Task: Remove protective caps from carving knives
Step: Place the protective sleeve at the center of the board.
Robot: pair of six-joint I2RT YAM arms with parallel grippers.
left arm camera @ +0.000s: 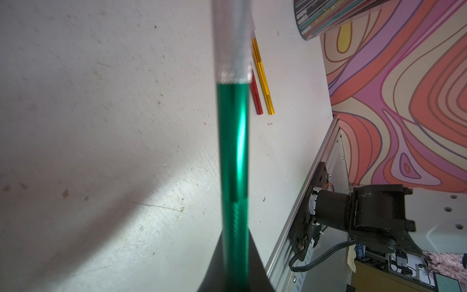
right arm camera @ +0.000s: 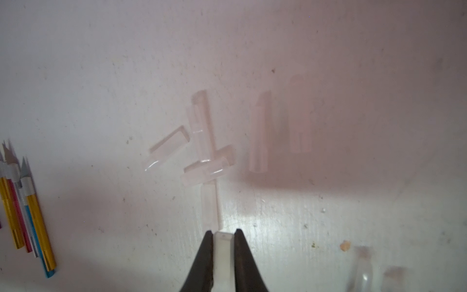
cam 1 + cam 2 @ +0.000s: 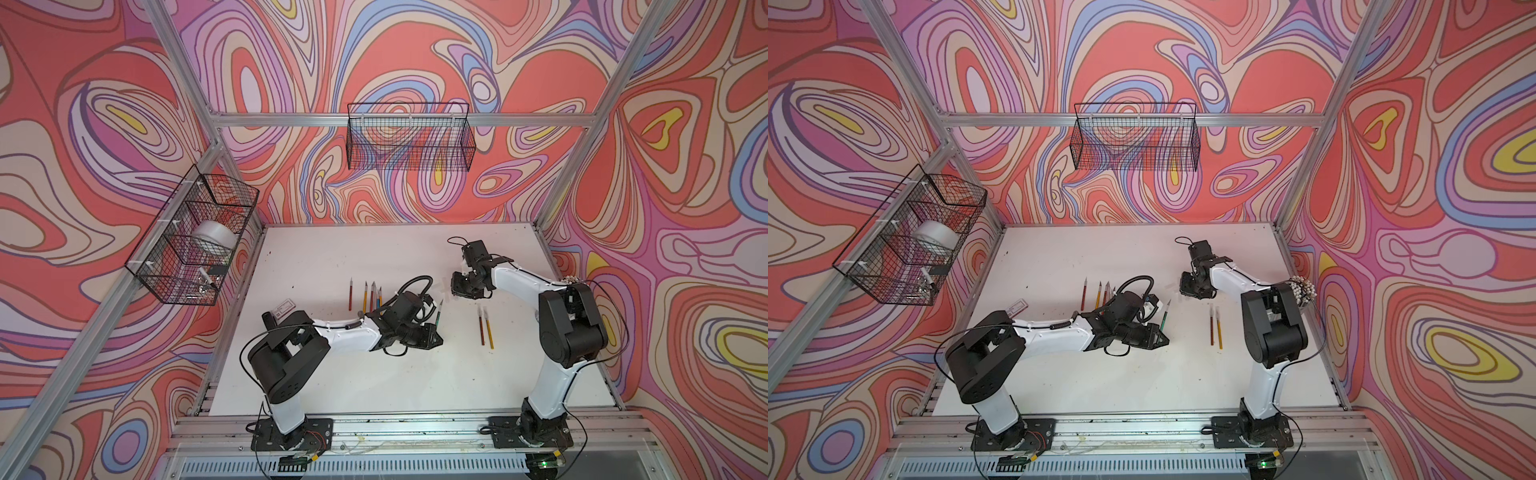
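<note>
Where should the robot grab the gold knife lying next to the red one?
Probably the handle of the gold carving knife, near its butt end, coming straight down from above. It lies flat on the table, so only its top is open. The red carving knife lies close alongside, and the gold butt pokes slightly past it, leaving more room to pinch there.

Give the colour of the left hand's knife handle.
Shiny green handle, clearest in the left wrist view.

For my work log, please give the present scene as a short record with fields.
left gripper: shut on green carving knife
right gripper: shut on one protective cap
loose caps: heap on white table, by right gripper
bare knives: row, blades exposed
capped knives: red and gold pair, side by side
</note>
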